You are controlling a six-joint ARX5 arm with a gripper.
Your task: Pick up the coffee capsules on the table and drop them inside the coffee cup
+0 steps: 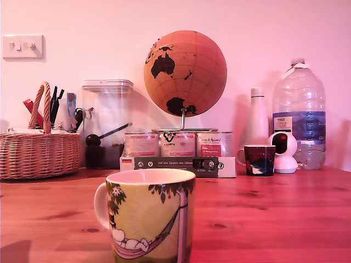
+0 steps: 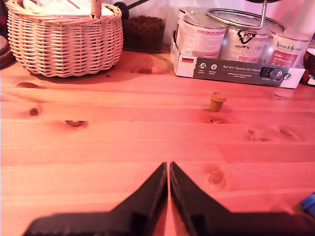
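Basket [image 2: 64,42] and tins [image 2: 236,39] stand behind capsule [image 2: 217,101] on table [image 2: 123,142].

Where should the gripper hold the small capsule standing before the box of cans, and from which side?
Probably grip the capsule across its tapered body just under the wider rim, coming from above; the gripper has its jaws shut now and must open first. It stands upright, rim up, apart from the box, so its sides are free.
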